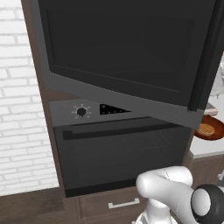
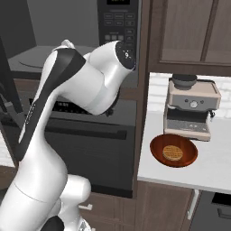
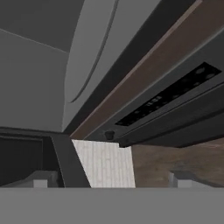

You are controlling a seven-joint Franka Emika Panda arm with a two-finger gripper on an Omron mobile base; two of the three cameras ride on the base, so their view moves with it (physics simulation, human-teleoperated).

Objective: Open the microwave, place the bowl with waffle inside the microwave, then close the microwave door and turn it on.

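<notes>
Microwave door [image 1: 127,57]: swung open, wide across the left base view.
Microwave [image 2: 85,45]: cavity exposed.
Bowl with waffle [image 2: 173,150]: on white surface [image 2: 212,167], before coffee machine [image 2: 191,108].
Fingers [image 3: 41,179]: spread apart, empty.

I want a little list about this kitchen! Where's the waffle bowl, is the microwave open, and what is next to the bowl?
microwave: built in above the oven
microwave door: swung open
inside the microwave: no bowl seen in it
bowl with waffle: on the white counter, to the right of the oven
beside the bowl: coffee machine, just behind it
robot jaws: open, holding nothing
</notes>
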